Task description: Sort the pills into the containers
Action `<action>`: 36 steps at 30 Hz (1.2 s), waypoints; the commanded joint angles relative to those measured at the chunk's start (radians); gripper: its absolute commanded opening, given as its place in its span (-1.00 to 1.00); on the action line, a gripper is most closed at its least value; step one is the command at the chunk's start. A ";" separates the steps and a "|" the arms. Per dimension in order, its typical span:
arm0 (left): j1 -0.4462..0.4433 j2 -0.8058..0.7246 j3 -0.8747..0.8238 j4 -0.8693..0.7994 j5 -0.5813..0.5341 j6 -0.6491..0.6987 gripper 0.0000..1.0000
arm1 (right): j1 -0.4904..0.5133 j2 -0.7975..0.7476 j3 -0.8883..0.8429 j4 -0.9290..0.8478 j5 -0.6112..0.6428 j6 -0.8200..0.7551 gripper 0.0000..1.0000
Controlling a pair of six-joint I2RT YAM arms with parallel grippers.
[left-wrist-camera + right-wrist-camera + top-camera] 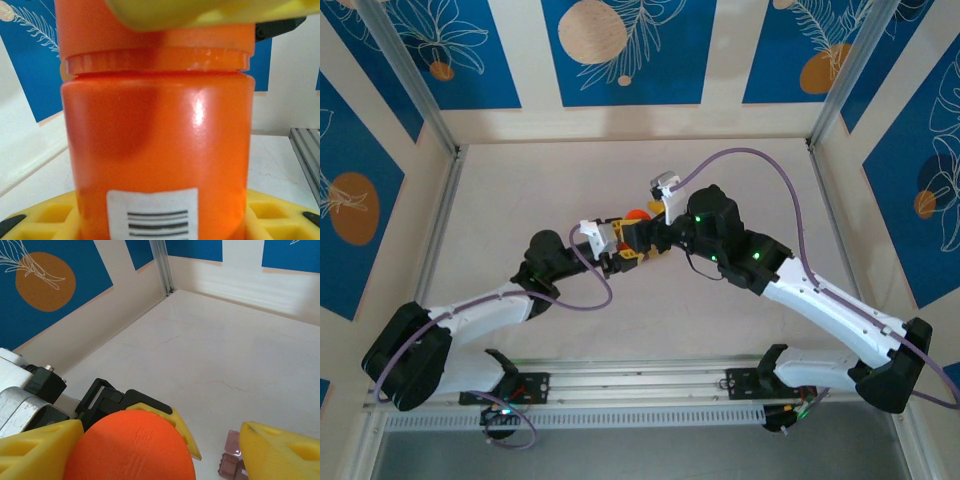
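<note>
Progress: I'm judging this early, with the cap (130,450) sitting on the orange bottle (160,150) and all sorting remaining.
Left gripper (625,246): I'm clamping the bottle's body.
Right gripper (160,435): I'm straddling the cap, jaws wide, not yet gripping.
Containers (231,460): lying on the tabletop (200,355) well below the bottle, reddish-brown, edge-cropped, contents unclear.

The top view looks down from behind over the whole table (560,180). The left wrist view faces the orange bottle (160,150) side-on, very near; the right wrist view sees its cap (130,450) from above.
</note>
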State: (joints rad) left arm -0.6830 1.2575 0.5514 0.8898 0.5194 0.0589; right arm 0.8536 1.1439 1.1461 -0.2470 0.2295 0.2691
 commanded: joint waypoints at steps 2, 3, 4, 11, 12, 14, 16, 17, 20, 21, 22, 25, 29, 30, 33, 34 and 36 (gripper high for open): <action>-0.008 -0.037 0.001 0.051 0.028 0.009 -1.00 | -0.002 0.005 0.008 -0.002 0.038 0.015 0.62; -0.006 -0.037 0.002 0.052 0.028 0.010 -1.00 | -0.004 0.005 0.008 -0.001 0.040 0.017 0.62; -0.006 -0.037 0.001 0.051 0.028 0.010 -1.00 | -0.003 0.004 0.006 0.001 0.040 0.016 0.62; -0.007 -0.037 0.002 0.053 0.028 0.009 -1.00 | -0.001 0.006 -0.003 0.014 0.020 0.023 0.62; -0.007 -0.038 0.002 0.054 0.029 0.007 -1.00 | -0.001 0.005 -0.007 0.018 0.019 0.026 0.62; -0.007 -0.038 0.001 0.053 0.028 0.007 -1.00 | -0.001 0.005 -0.012 0.026 0.015 0.031 0.65; -0.006 -0.039 0.001 0.054 0.028 0.005 -1.00 | -0.001 0.005 -0.019 0.035 0.013 0.038 0.65; -0.006 -0.038 0.001 0.055 0.030 0.005 -1.00 | 0.000 0.005 -0.020 0.039 0.012 0.041 0.65; -0.007 -0.037 0.001 0.056 0.030 0.002 -1.00 | 0.004 0.007 -0.029 0.052 0.014 0.051 0.65; -0.006 -0.037 0.002 0.057 0.030 0.002 -1.00 | 0.005 0.005 -0.031 0.057 0.018 0.052 0.65; -0.006 -0.037 0.003 0.057 0.030 0.002 -1.00 | 0.007 0.005 -0.034 0.061 0.021 0.052 0.63; -0.007 -0.038 0.003 0.056 0.030 0.001 -1.00 | 0.011 0.004 -0.041 0.069 0.032 0.051 0.54; -0.006 -0.038 0.003 0.057 0.030 0.000 -1.00 | 0.013 0.003 -0.042 0.069 0.045 0.040 0.35; -0.007 -0.038 0.003 0.055 0.028 0.001 -1.00 | 0.013 0.002 -0.043 0.068 0.048 0.034 0.25; -0.007 -0.040 0.004 0.055 0.031 -0.001 -1.00 | 0.012 -0.001 -0.051 0.074 0.045 -0.001 -0.08; -0.007 -0.040 0.004 0.054 0.032 -0.002 -1.00 | 0.010 -0.004 -0.060 0.086 0.038 -0.018 -0.15; -0.007 -0.040 0.004 0.060 0.040 -0.005 -1.00 | -0.001 -0.017 -0.087 0.119 0.005 -0.050 -0.23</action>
State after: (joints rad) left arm -0.6830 1.2499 0.5503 0.8722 0.5140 0.0551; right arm 0.8757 1.1423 1.0988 -0.1570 0.2226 0.2737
